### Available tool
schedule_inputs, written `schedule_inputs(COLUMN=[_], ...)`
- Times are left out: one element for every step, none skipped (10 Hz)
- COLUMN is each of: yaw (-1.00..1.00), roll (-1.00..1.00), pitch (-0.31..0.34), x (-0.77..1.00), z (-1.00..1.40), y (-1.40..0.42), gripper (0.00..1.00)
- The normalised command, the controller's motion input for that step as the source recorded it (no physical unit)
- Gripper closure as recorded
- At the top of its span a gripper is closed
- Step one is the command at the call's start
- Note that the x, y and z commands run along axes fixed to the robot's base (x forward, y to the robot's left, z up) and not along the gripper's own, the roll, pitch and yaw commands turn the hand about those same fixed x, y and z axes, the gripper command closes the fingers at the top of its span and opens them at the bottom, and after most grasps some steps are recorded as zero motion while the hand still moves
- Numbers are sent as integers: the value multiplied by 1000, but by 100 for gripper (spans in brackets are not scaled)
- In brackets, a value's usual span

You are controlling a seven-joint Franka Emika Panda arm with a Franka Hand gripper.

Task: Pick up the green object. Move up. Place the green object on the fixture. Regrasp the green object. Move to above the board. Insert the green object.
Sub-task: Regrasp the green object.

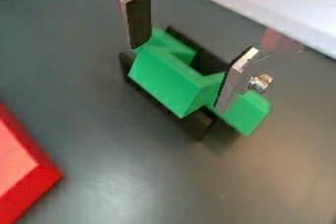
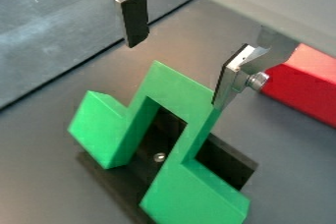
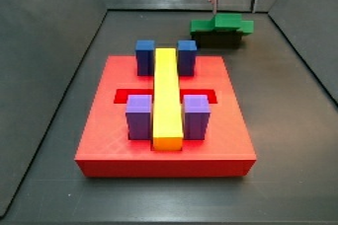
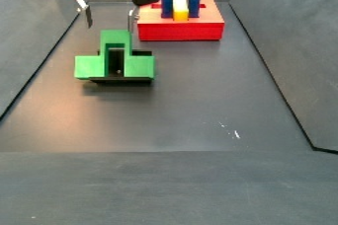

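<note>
The floor is dark grey and matte, with low dark walls around it in both side views. The bright green plastic piece (image 4: pixel 115 61) rests on the small black open-topped fixture (image 3: pixel 219 39), well apart from the large flat red square board (image 3: pixel 165 130) with its blue and purple blocks and long yellow bar (image 3: pixel 166 91). All the views show the two-finger gripper (image 1: pixel 187 56) released, its silver fingers (image 1: pixel 136 17) just above the piece, not touching it.
</note>
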Motion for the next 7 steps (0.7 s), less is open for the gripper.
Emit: schedule_inputs(yaw=[0,0,0,0,0,6,23], roll=[1000,1000,1000,1000,1000,1000,1000], pitch=[-40,-20,-9,-14,-20,-23,-17], x=[-17,-94,-109,-14,0,0,0], z=[0,0,0,0,0,0,-31], y=[-26,-57,-74,-111,-160,-149,-149], gripper=[0,0,0,0,0,0,0])
